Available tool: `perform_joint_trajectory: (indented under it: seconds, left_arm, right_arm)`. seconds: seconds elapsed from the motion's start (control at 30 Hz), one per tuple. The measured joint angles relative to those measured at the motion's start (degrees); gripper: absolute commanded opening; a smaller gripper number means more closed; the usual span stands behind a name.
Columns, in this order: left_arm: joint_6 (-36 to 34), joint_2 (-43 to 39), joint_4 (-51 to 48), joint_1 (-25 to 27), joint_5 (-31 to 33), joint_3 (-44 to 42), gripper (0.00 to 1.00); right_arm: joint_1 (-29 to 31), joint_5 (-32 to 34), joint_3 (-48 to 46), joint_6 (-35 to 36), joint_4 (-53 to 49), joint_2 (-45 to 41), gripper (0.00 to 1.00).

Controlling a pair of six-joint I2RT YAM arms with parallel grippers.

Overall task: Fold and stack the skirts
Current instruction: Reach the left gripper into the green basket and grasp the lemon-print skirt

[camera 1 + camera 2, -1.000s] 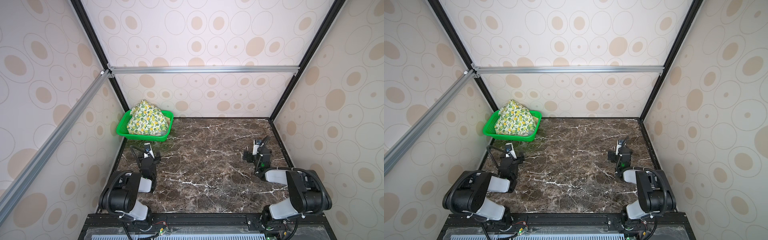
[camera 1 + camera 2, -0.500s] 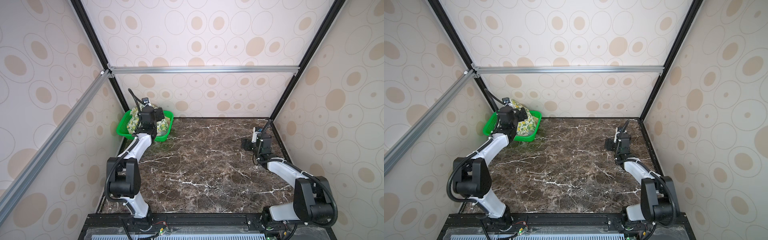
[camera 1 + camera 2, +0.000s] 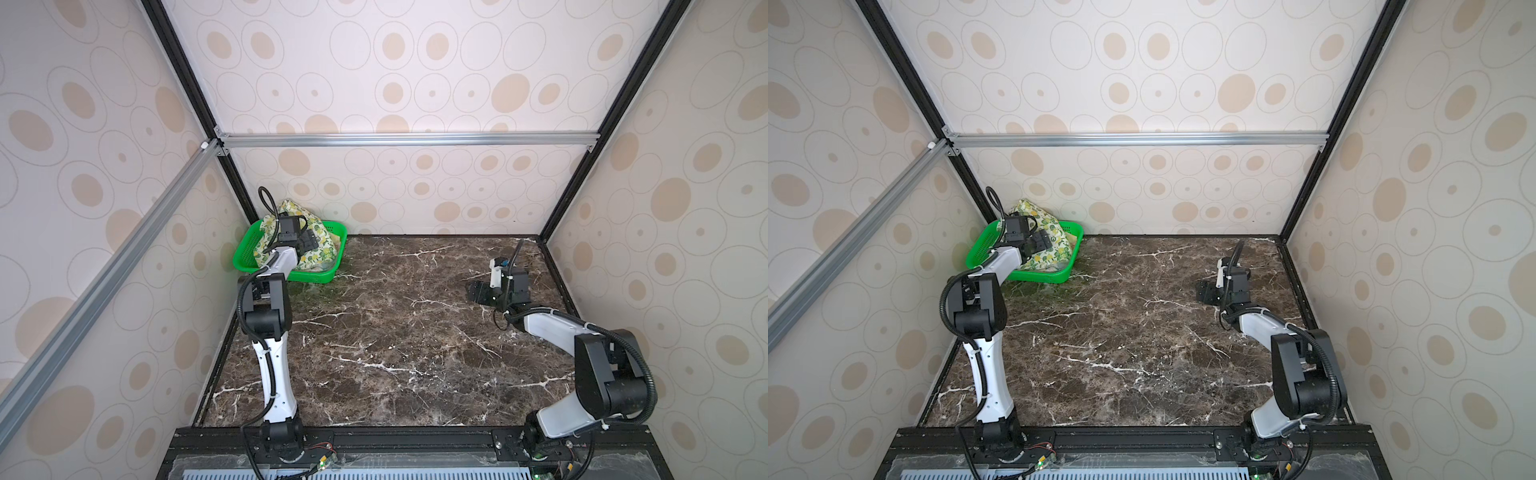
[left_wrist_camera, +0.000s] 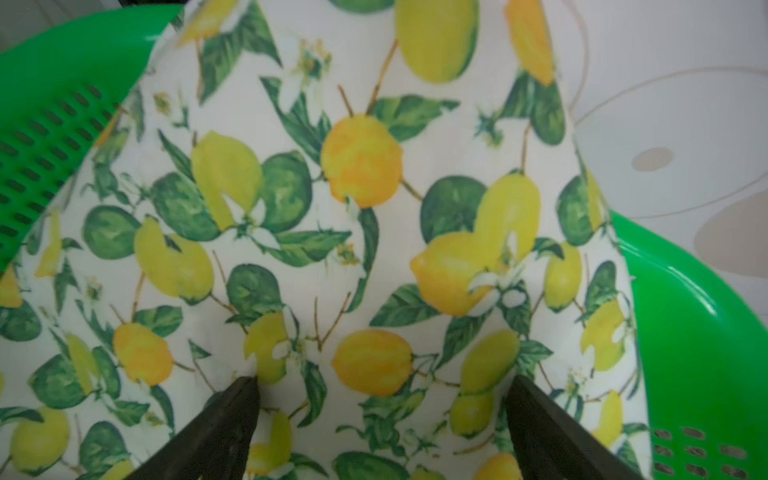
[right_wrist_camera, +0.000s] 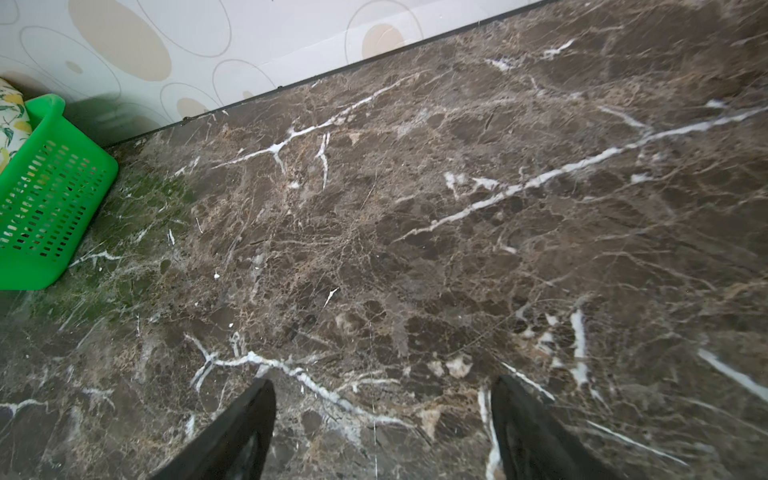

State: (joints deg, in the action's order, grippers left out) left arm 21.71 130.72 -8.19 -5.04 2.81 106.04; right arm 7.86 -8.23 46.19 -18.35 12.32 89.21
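Note:
A white skirt with yellow lemons and green leaves (image 3: 322, 251) (image 3: 1054, 241) lies heaped in the green basket (image 3: 246, 257) (image 3: 979, 249) at the back left corner. My left gripper (image 3: 309, 241) (image 3: 1040, 242) hangs just over the heap. In the left wrist view the left gripper (image 4: 382, 382) is open, and the lemon skirt (image 4: 361, 249) fills the gap between the fingers without being pinched. A pale yellow strip of cloth (image 3: 1074, 240) shows at the basket's right end. My right gripper (image 3: 478, 291) (image 3: 1206, 291) (image 5: 382, 384) is open and empty over the marble on the right.
The brown marble table (image 3: 395, 332) (image 5: 415, 228) stretches between the two arms. Patterned walls close it in at the back and both sides. The basket (image 5: 50, 199) stands hard against the back left corner, and a black rail runs along the table's front edge.
My left arm has swung from the table's front left out to the basket and now hovers over the lemon skirt. My right arm has stretched further out above the table.

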Motion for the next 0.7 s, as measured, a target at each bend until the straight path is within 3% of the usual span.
perform_joint_trajectory:
  seconds: [0.1, 0.17, 0.33, 0.4, 0.57, 0.7]
  left_arm:
    - [0.0, 1.0, -0.3, 0.3, 0.1, 1.6, 0.88]
    - [0.0, 1.3, -0.2, 0.3, 0.2, 2.4, 0.81]
    - [0.3, 1.3, 1.0, 0.3, 0.4, 2.4, 0.51]
    - [0.3, 1.3, 2.2, 0.3, 0.3, 1.9, 0.44]
    - [0.2, 1.3, 4.5, 0.3, 0.0, -0.3, 0.11]
    - [-0.2, 1.0, 5.3, 0.3, -0.2, -1.6, 0.00]
  right_arm:
    - [0.1, -0.9, 0.1, -0.5, -0.1, 0.4, 0.83]
    - [0.1, -1.0, 0.1, -0.7, -0.1, 0.5, 0.83]
    - [0.1, -1.0, 0.3, -0.9, -0.3, 0.5, 0.83]
    - [0.1, -1.0, 0.5, -0.9, -0.4, 0.5, 0.82]
    - [0.1, -1.0, 0.5, -1.6, -0.4, 0.5, 0.81]
    - [0.1, -1.0, 0.5, -2.0, -0.4, 0.5, 0.81]
